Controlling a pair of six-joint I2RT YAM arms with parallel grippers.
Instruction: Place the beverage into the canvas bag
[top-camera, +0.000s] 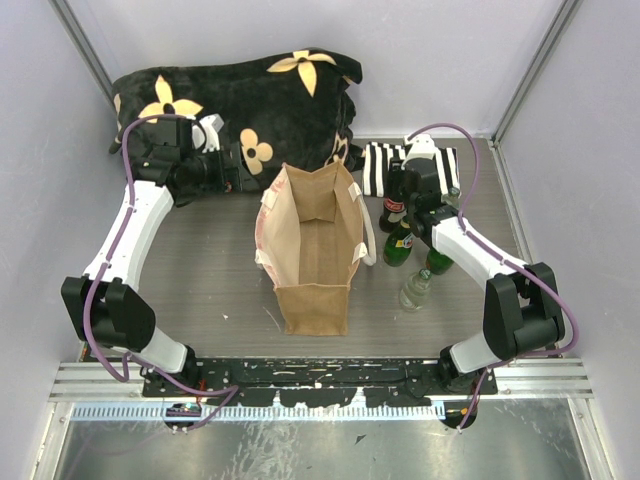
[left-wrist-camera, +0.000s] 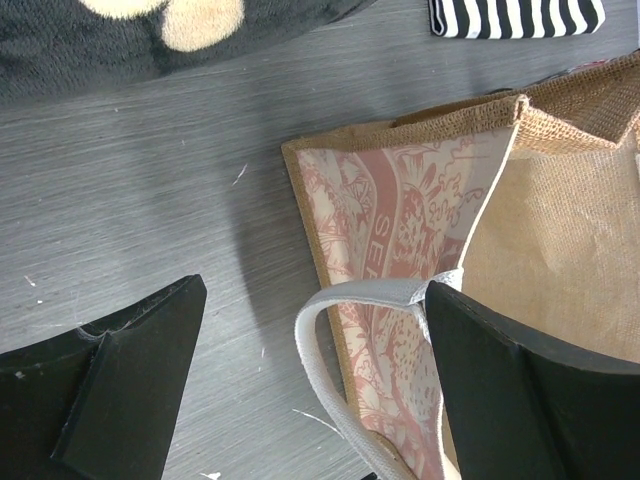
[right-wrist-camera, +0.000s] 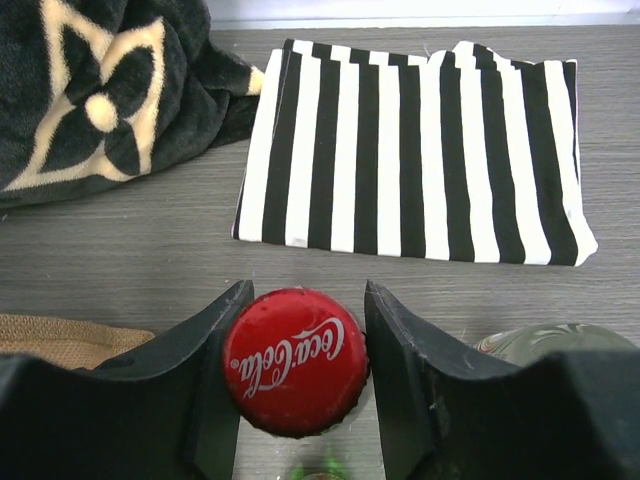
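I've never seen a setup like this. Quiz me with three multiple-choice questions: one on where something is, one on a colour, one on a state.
1. Where do the bottles stand? A) inside the canvas bag B) on the table beside it, on the right arm's side C) by the left arm's base
2. What colour is the cap between the right end effector's fingers? A) blue B) red C) yellow
3. How is the bag? A) folded flat B) tipped over C) upright, mouth open
Answers: B, the top view shows them grouped right of the bag; B, the right wrist view shows a red Coca-Cola cap; C, its inside shows from above.
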